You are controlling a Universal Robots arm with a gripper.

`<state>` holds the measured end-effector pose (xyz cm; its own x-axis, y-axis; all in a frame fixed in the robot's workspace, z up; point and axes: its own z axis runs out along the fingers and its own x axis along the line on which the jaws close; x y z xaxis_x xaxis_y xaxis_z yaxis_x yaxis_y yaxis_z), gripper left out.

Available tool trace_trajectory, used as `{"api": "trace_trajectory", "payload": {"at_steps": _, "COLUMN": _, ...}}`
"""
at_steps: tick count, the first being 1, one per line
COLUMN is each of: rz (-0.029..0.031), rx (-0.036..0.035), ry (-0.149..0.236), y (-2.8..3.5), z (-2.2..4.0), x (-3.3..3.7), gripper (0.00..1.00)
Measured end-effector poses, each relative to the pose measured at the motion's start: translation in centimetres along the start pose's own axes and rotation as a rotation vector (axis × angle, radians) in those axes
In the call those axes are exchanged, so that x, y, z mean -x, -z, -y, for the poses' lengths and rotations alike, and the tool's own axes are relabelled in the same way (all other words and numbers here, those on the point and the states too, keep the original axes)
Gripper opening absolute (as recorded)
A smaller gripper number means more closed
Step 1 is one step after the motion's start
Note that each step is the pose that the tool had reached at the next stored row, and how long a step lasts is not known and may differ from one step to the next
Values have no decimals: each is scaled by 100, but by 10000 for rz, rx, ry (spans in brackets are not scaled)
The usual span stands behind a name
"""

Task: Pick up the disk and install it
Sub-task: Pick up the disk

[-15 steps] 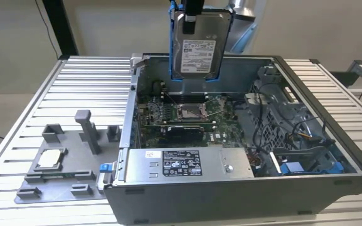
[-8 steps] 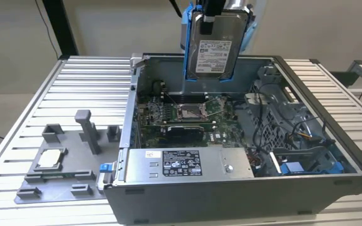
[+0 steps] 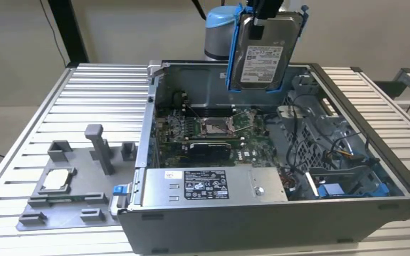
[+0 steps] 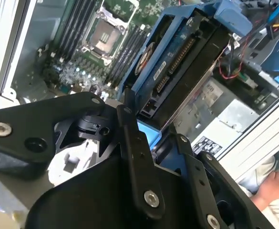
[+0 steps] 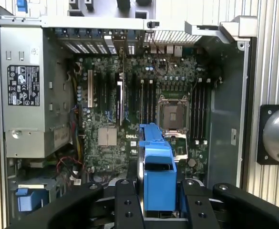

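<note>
A: How will the disk (image 3: 262, 56) handle, do you think?

B: Dense for its size, I'd judge, and fully rigid: a metal body that won't give. It's also likely shock-sensitive, so a knock against the computer case (image 3: 362, 208) would be the worry. The blue frame (image 5: 157, 167) around it is plastic and probably flexes a little (its tabs look thin).

A: So where should it be held?

B: By the frame's end or the long edges, I'd say. Keep off the labelled face and the connector row (image 4: 175, 62).

A: And the jaws?

B: Clenched on one end of the frame. In both wrist views the blue plastic sits squeezed between them, with no slack that I can see. They're set only about as wide as the frame is thick.

A: Where is the disk?

B: In the air, hanging upright from the jaws over the open case, toward its far side in the exterior view. The label faces that camera. The connector end points up at the jaws, well clear of the motherboard. The disk touches nothing else, neither the grey power supply (image 3: 205, 184) nor the worktop (image 3: 98, 96).
</note>
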<state>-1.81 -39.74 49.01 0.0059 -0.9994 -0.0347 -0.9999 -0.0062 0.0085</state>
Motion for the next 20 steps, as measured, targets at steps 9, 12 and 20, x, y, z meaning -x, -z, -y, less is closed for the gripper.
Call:
{"api": "trace_trajectory", "payload": {"at_steps": 9, "rz": 1, "rx": 0, "ry": 0, "y": 3, "z": 409, "x": -2, "gripper": 0}}
{"api": "trace_trajectory", "payload": {"at_steps": 12, "rz": 1, "rx": 0, "ry": 1, "y": 4, "z": 540, "x": -3, "gripper": 0}}
{"api": "trace_trajectory", "payload": {"at_steps": 20, "rz": 0, "rx": 0, "ry": -1, "y": 7, "z": 862, "x": -5, "gripper": 0}}
